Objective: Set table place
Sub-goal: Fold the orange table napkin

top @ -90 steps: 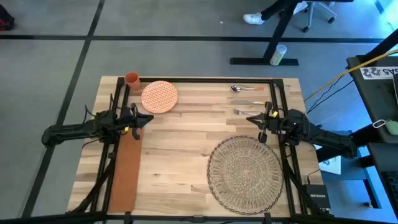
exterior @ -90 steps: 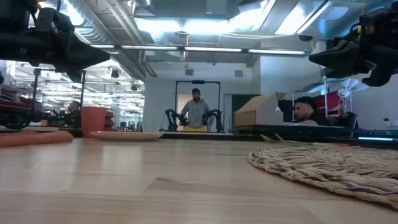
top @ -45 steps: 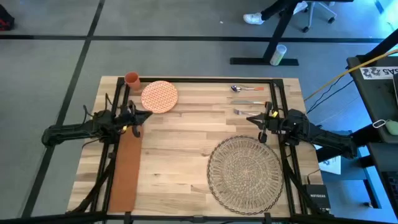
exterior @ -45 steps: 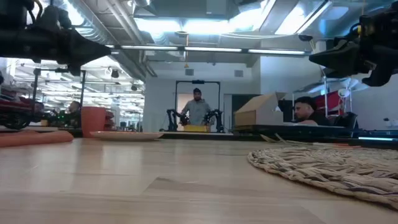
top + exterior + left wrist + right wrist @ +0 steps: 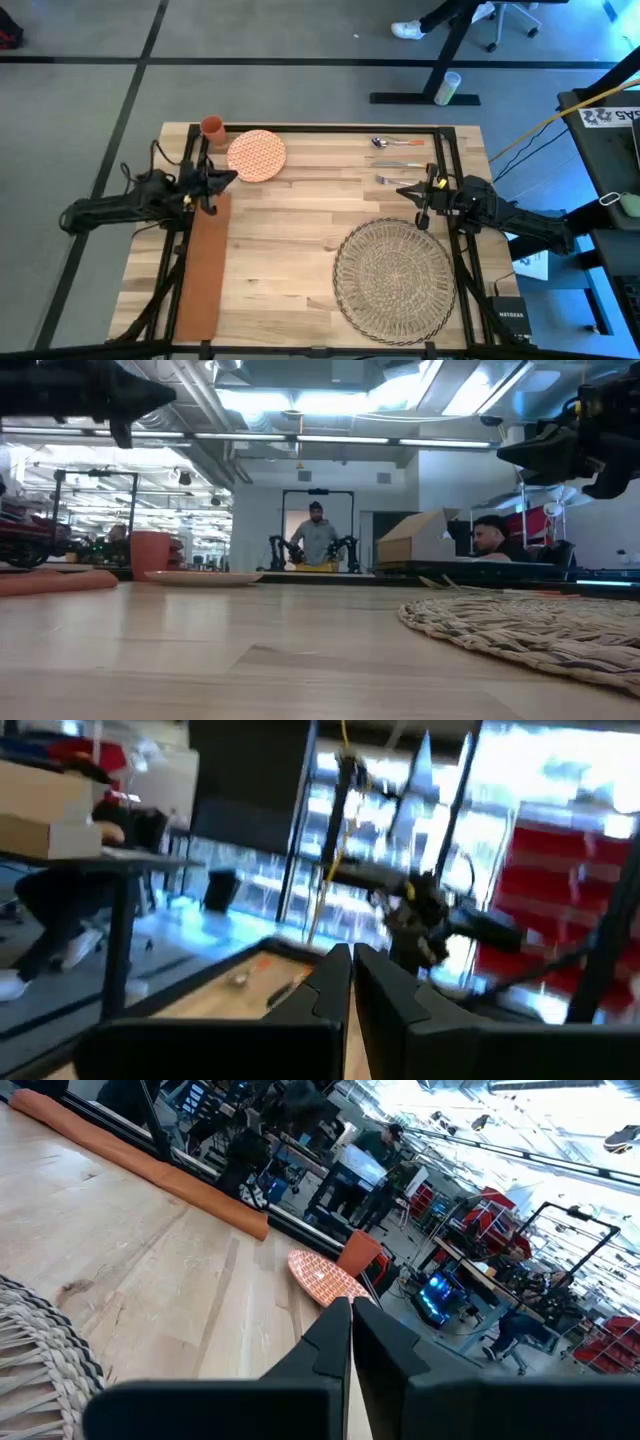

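While the large round beige woven-straw mat [image 5: 393, 280] lies flat on the light wooden plank tabletop [image 5: 300, 215] near the right edge, the right gripper [image 5: 404, 190] hovers just beyond the mat's far rim, jaws together and empty. The left gripper [image 5: 226, 178] reaches level over the far end of the rust-orange rectangular napkin [image 5: 203, 262], well apart from the mat, jaws likewise together.

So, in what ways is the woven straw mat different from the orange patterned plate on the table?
The straw mat is clearly wider than the orange plate. The mat is beige openwork weave with a lacy rim; the plate has a solid, orange-patterned face. The mat lies at the near right of the table, the plate at the far left beside an orange cup. Both are round and lie flat, and no gripper touches either.
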